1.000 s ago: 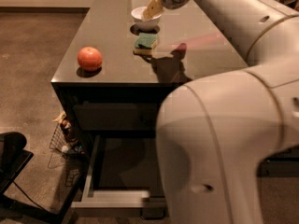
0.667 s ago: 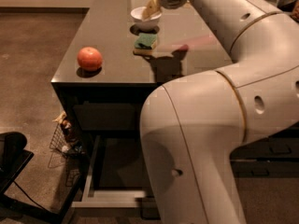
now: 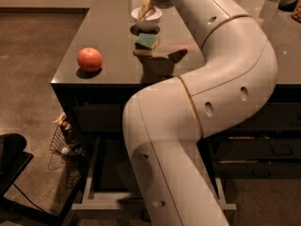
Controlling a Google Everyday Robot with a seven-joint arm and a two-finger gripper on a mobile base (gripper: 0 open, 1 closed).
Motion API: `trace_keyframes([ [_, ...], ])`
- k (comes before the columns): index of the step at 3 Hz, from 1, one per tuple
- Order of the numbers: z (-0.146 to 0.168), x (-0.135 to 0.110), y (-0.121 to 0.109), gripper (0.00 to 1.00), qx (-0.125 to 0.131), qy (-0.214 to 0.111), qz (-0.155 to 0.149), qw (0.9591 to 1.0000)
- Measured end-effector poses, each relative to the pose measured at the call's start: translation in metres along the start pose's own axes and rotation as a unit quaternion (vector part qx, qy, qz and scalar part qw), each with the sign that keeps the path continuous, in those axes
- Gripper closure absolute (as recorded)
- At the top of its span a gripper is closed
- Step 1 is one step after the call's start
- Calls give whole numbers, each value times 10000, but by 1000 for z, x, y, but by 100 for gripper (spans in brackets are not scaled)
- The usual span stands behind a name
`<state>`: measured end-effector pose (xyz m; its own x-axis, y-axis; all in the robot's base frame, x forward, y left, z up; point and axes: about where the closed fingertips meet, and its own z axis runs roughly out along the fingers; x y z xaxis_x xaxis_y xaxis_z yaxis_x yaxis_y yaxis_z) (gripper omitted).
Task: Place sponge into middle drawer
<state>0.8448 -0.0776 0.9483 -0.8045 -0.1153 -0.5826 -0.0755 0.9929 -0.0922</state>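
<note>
Arm (image 3: pixel 225 65) hides much of middle drawer (image 3: pixel 90 169); hand (image 3: pixel 146 8) perhaps touching bowl (image 3: pixel 153 17).

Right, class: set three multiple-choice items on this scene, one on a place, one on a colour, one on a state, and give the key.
1. Where does the sponge lie?
A. In the drawer
B. On the counter, just nearer the camera than the white bowl
C. On the floor

2. What colour is the round fruit?
A. Orange-red
B. Blue
C. White

3. How does the middle drawer stand?
A. Shut
B. Lifted onto the counter
C. Pulled open

Key:
1 B: the sponge rests on the dark top in front of the bowl, while the gripper hangs over the bowl, apart from the sponge.
2 A: the fruit shows orange-red against the dark top.
3 C: the drawer's pale sides and front stick out below the counter, with nothing of the sponge in it.
</note>
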Motion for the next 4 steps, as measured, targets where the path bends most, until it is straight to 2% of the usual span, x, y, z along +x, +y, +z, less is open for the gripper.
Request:
trace_keyframes([
  [1, -1, 0, 1, 0, 3, 25, 5, 10000],
  [2, 21, 13, 9, 0, -135, 231, 93, 9996],
  [3, 65, 35, 35, 0, -565, 578, 278, 9963],
  [4, 84, 42, 53, 0, -798, 712, 326, 9937],
])
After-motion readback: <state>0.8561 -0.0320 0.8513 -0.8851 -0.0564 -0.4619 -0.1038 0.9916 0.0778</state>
